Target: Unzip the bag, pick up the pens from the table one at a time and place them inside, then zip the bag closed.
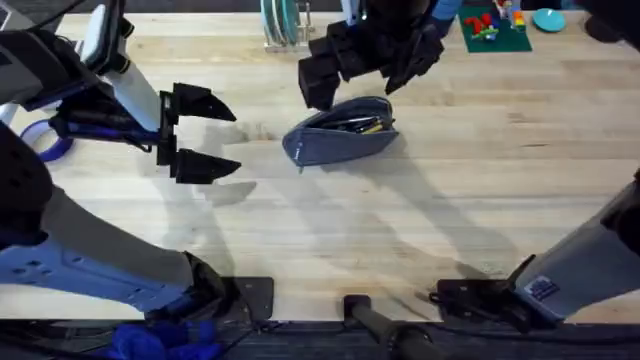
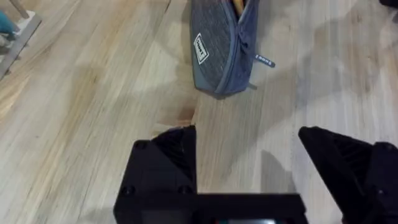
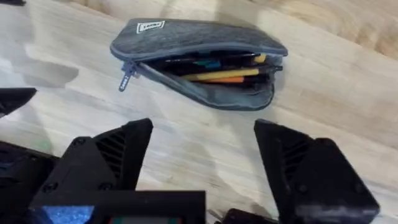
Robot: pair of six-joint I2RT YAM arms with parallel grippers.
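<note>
The blue-grey bag [image 1: 338,138] lies on the table [image 1: 480,200] just past its middle, its zipper open. Pens [image 1: 360,124] sit inside the opening; in the right wrist view I see a yellow pen [image 3: 227,74] among several dark and coloured ones. The zipper pull [image 3: 126,79] hangs at the bag's left end. My left gripper [image 1: 238,138] stands open to the left of the bag [image 2: 217,50], apart from it. My right gripper [image 1: 357,90] hovers open above the bag's far side, nothing between its fingers [image 3: 118,149].
A rack with plates [image 1: 285,25] stands at the back centre. A green board with small bricks [image 1: 495,30] and a teal object [image 1: 548,18] are at the back right. A blue tape roll [image 1: 45,140] lies at the far left.
</note>
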